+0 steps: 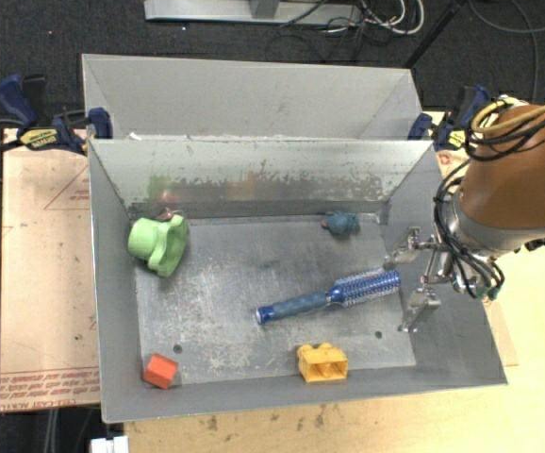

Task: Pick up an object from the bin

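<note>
My gripper (410, 286) hangs at the bin's right side with its two metal fingers spread apart, nothing between them. Just to its left lies a blue hairbrush (329, 298), bristled head toward the gripper and handle pointing left and down. A yellow toy block (322, 362) sits near the front wall, below and left of the gripper. A small blue-grey lump (341, 224) rests by the back wall, above and left of the fingers.
A light green plastic piece rests at the bin's left (158, 243), against the back corner. A small orange-red cube (159, 371) lies in the front left corner. The arm with its orange cover and cables stands over the right rim.
</note>
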`<action>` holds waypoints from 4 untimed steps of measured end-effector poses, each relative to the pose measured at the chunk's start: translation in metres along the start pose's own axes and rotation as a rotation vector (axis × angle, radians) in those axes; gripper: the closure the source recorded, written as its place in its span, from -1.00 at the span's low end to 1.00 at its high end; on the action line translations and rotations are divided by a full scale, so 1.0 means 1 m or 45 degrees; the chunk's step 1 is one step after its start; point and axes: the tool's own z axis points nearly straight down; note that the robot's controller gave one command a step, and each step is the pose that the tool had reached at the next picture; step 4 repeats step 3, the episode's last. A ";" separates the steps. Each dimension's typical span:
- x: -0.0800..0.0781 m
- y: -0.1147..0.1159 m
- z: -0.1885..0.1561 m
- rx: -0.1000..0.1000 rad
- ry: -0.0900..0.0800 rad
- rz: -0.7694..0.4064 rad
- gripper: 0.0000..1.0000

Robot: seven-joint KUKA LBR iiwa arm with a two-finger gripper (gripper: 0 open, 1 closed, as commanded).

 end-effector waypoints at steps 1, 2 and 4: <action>-0.031 0.032 0.117 0.004 -0.017 -0.344 -1.00; -0.033 0.032 0.113 0.007 -0.030 -0.347 1.00; -0.037 0.028 -0.047 0.007 -0.023 -0.363 1.00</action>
